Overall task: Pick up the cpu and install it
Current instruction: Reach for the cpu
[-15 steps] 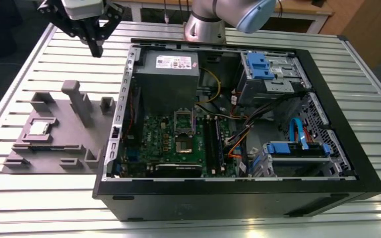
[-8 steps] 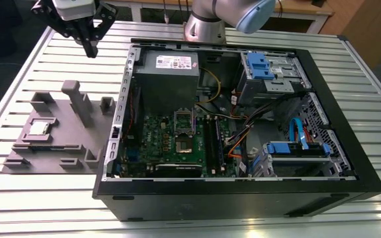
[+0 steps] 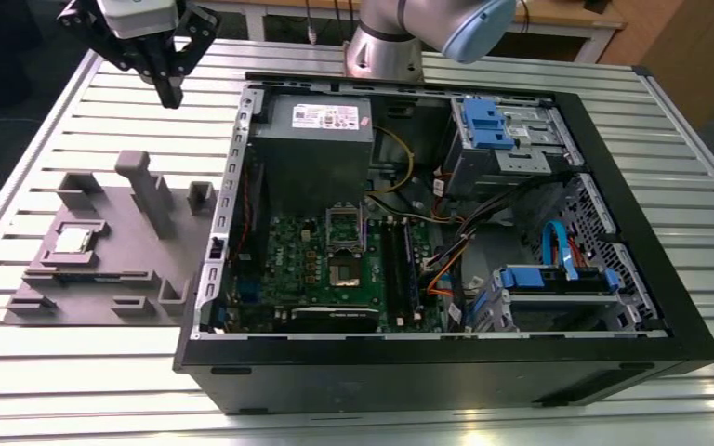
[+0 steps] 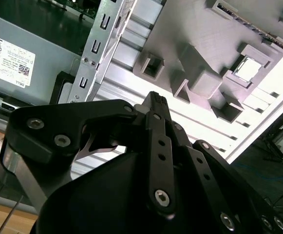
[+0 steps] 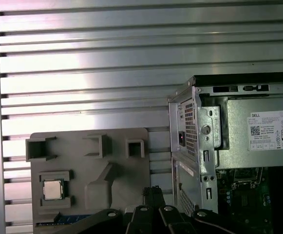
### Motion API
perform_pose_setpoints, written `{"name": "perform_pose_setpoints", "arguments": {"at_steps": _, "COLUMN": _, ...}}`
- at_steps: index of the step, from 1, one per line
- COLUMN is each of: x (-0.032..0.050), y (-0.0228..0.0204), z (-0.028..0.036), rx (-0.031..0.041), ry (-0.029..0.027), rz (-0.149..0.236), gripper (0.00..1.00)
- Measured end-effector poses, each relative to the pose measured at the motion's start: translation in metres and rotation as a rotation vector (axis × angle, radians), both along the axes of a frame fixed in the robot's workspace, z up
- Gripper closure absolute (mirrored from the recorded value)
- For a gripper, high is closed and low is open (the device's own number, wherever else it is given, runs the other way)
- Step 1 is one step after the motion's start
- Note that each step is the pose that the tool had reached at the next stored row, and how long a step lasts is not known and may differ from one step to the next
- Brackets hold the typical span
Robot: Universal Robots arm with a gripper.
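Exterior view: cpu (image 3: 72, 240) in fixture (image 3: 112, 258)

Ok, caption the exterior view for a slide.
Gripper poised over the table; cpu sits in grey fixture beside the open case.

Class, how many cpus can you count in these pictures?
1. The cpu sits in a square recess of the grey fixture, to the exterior view's left of the open case. Others may be hidden inside it.

i see the cpu (image 3: 72, 239) topped in shiny metal, its fixture (image 3: 134, 253) matt grey plastic, the table (image 3: 85, 372) ribbed glossy metal.
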State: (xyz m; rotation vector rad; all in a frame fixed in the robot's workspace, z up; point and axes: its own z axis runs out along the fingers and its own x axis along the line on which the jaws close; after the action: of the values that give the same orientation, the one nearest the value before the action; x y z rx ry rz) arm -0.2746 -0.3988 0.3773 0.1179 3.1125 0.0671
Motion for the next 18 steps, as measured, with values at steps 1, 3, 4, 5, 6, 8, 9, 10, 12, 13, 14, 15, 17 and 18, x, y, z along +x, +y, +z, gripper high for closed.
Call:
{"name": "perform_pose_setpoints", "arguments": {"at_steps": 1, "x": -0.0001, "y": 0.0000, "z": 0.0000, "rx": 0.0000, "ry": 0.0000, "rz": 0.000, "gripper": 0.90}}
{"name": "perform_pose_setpoints", "arguments": {"at_steps": 3, "x": -0.0011, "y": 0.0000, "z": -0.0003, "rx": 0.0000, "ry": -0.0001, "rz": 0.000, "gripper": 0.90}}
{"name": "perform_pose_setpoints", "arguments": {"at_steps": 4, "x": -0.0017, "y": 0.0000, "z": -0.0003, "rx": -0.0001, "ry": 0.0001, "rz": 0.000, "gripper": 0.90}}
{"name": "perform_pose_setpoints", "arguments": {"at_steps": 5, "x": -0.0025, "y": 0.0000, "z": -0.0005, "rx": 0.0000, "ry": 0.0000, "rz": 0.000, "gripper": 0.90}}
{"name": "perform_pose_setpoints", "arguments": {"at_steps": 6, "x": -0.0033, "y": 0.0000, "z": -0.0008, "rx": 0.0000, "ry": 0.0000, "rz": 0.000, "gripper": 0.90}}
{"name": "perform_pose_setpoints", "arguments": {"at_steps": 8, "x": -0.0057, "y": 0.0000, "z": -0.0013, "rx": -0.0001, "ry": 0.0000, "rz": 0.000, "gripper": 0.90}}
{"name": "perform_pose_setpoints", "arguments": {"at_steps": 9, "x": -0.0070, "y": 0.0000, "z": -0.0018, "rx": 0.0000, "ry": 0.0000, "rz": 0.000, "gripper": 0.90}}
{"name": "perform_pose_setpoints", "arguments": {"at_steps": 10, "x": -0.0080, "y": 0.0000, "z": -0.0020, "rx": 0.0000, "ry": 0.0000, "rz": 0.000, "gripper": 0.90}}
{"name": "perform_pose_setpoints", "arguments": {"at_steps": 12, "x": -0.0082, "y": 0.0000, "z": -0.0022, "rx": 0.0000, "ry": -0.0001, "rz": 0.000, "gripper": 0.90}}
{"name": "perform_pose_setpoints", "arguments": {"at_steps": 13, "x": -0.0082, "y": 0.0000, "z": -0.0022, "rx": 0.0000, "ry": 0.0000, "rz": 0.000, "gripper": 0.90}}
{"name": "perform_pose_setpoints", "arguments": {"at_steps": 14, "x": -0.0083, "y": 0.0000, "z": -0.0021, "rx": -0.0001, "ry": 0.0001, "rz": 0.000, "gripper": 0.90}}
{"name": "perform_pose_setpoints", "arguments": {"at_steps": 15, "x": -0.0083, "y": 0.0000, "z": -0.0022, "rx": 0.0000, "ry": 0.0000, "rz": 0.000, "gripper": 0.90}}
{"name": "perform_pose_setpoints", "arguments": {"at_steps": 17, "x": -0.0085, "y": 0.0000, "z": -0.0023, "rx": 0.0001, "ry": 0.0000, "rz": 0.000, "gripper": 0.90}}
{"name": "perform_pose_setpoints", "arguments": {"at_steps": 18, "x": -0.0089, "y": 0.0000, "z": -0.0024, "rx": 0.0001, "ry": -0.0001, "rz": 0.000, "gripper": 0.90}}
